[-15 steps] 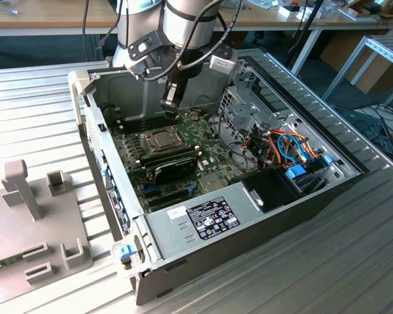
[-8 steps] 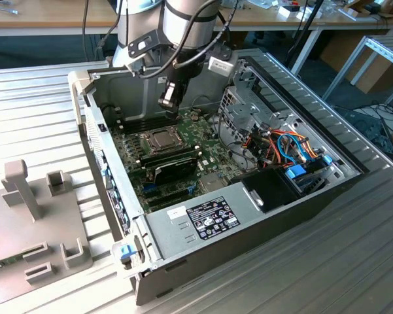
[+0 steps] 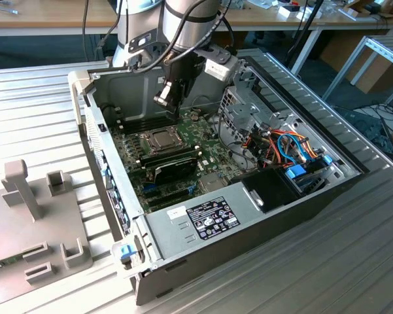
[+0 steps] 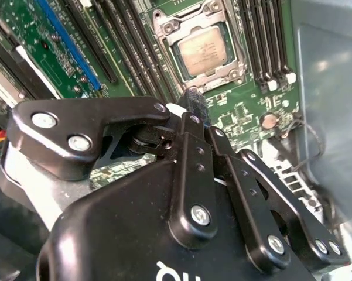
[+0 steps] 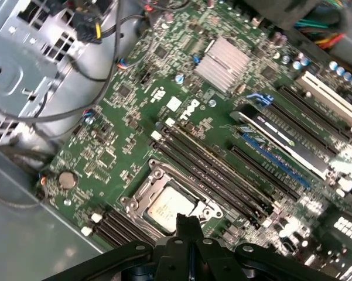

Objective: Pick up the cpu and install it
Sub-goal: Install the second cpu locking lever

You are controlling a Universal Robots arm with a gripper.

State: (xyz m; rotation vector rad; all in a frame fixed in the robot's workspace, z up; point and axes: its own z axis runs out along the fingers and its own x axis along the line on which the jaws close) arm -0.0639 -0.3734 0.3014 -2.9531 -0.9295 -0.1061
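The cpu (image 3: 159, 139) (image 4: 204, 51) (image 5: 170, 208), a small square chip with a pale metal top, lies flat in its socket on the green motherboard (image 3: 203, 134) (image 5: 135, 117) inside the open computer case. A metal frame (image 4: 237, 70) borders it. My gripper (image 3: 165, 99) (image 4: 192, 100) (image 5: 185, 225) hangs above the board, just off the socket's edge and clear of the chip. Its dark fingers are pressed together, shut, with nothing between them.
Long black memory slots (image 5: 216, 172) (image 4: 135, 64) flank the socket on both sides. A finned heatsink (image 5: 222, 61), a black card (image 3: 176, 167), the drive cage (image 3: 239, 108), coloured cables (image 3: 288, 147) and the case walls (image 3: 95, 124) hem the board in. A grey fixture (image 3: 33, 222) stands outside the case.
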